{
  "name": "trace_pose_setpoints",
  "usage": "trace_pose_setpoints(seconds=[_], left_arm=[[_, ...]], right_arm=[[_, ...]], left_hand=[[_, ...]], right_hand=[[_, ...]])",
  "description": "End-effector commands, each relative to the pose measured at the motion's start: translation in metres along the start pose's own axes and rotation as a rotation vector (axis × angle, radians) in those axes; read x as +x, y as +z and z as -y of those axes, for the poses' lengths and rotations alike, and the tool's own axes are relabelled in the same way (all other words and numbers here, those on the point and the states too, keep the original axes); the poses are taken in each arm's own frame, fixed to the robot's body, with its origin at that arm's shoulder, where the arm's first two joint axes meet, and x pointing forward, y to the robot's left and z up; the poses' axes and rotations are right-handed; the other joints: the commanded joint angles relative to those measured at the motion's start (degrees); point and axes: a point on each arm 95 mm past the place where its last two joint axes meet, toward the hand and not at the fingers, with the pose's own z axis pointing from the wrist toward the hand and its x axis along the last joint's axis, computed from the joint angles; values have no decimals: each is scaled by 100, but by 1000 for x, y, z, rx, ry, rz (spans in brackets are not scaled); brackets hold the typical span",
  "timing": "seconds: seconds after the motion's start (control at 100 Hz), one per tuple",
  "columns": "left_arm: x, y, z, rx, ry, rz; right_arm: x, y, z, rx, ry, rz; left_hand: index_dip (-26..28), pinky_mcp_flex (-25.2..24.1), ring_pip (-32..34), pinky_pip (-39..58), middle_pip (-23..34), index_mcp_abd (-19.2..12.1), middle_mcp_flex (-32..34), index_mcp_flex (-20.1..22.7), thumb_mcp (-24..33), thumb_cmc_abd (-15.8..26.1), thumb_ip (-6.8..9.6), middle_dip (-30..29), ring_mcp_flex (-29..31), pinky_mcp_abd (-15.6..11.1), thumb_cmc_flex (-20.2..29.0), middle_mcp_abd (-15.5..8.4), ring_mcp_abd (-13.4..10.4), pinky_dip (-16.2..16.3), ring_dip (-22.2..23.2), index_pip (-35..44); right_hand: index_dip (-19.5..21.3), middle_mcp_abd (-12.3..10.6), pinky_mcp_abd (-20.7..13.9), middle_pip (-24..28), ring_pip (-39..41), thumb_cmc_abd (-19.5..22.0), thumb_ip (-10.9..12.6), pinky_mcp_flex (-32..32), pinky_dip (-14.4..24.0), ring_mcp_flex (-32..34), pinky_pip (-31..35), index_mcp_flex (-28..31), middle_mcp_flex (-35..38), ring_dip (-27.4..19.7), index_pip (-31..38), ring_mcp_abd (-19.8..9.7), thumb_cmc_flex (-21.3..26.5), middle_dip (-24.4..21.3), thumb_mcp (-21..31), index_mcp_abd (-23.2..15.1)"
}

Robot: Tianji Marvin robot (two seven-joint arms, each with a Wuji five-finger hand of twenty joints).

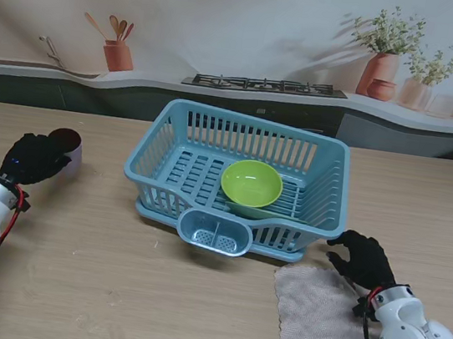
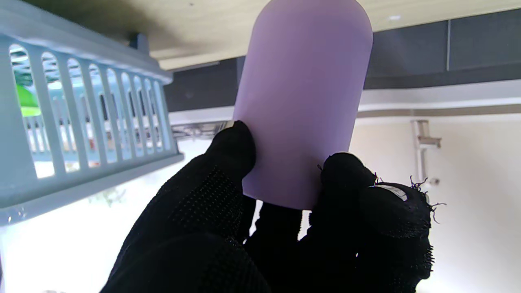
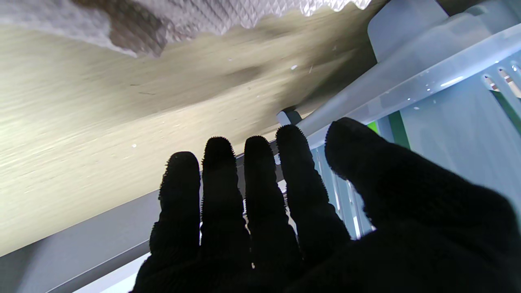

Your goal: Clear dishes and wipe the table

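Blue rack (image 1: 168,161), frame centre, holds green bowl (image 1: 252,182) | left hand (image 1: 34,158) clamps purple cup (image 2: 301,101) | right hand (image 1: 362,258) empty, fingers spread, beside cloth (image 1: 319,317)

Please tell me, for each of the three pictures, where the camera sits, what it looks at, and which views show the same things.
Stand view: above the shoulders, down on the table; both arms, rack, bowl, cloth.
Left wrist: along the left hand, shut on the cup; rack wall beside.
Right wrist: along the open right hand, toward rack and cloth.
Shared: all three show the rack; the stand and left wrist views show the cup.
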Motion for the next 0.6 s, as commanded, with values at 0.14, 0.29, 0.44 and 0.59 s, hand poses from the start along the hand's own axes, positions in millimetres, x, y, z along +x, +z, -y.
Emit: trace_pose_setpoints(seconds=[0.14, 0.29, 0.44, 0.59], left_arm=[[7, 14, 21, 11, -27, -38], [10, 22, 31, 17, -49, -55], [12, 30, 41, 31, -66, -73], [13, 39, 54, 42, -84, -94]], right_arm=[[-1, -3, 3, 13, 4, -5], [-1, -3, 2, 9, 5, -6], [-2, -3, 2, 6, 5, -7], [-3, -3, 1, 5, 4, -8]], left_hand=[[556, 225, 282, 340, 849, -527, 304, -33, 843, 227, -7, 521, 180, -106, 523, 630, 234, 243, 239, 1116], [701, 240, 365, 373, 927, -527, 255, -83, 804, 309, -16, 575, 171, -117, 537, 636, 211, 325, 309, 1156], [736, 247, 373, 376, 929, -547, 259, -79, 774, 303, -12, 573, 177, -131, 540, 622, 198, 359, 323, 1144], [748, 256, 369, 380, 932, -565, 282, -57, 777, 287, -7, 570, 185, -138, 536, 613, 208, 381, 327, 1138]], right_hand=[[27, -31, -87, -81, -66, -157, 221, -54, 54, -136, -61, 161, 7, -37, -42, -79, -152, -64, 126, -7], [28, -31, -54, -82, -66, -163, 220, -53, 54, -138, -58, 158, 6, -37, -42, -85, -157, -64, 131, -7], [27, -31, -67, -79, -66, -162, 220, -52, 53, -141, -55, 157, 6, -37, -44, -78, -145, -62, 133, -2], [27, -29, -68, -75, -63, -161, 219, -53, 51, -137, -56, 161, 14, -36, -44, -77, -148, -61, 131, -2]])
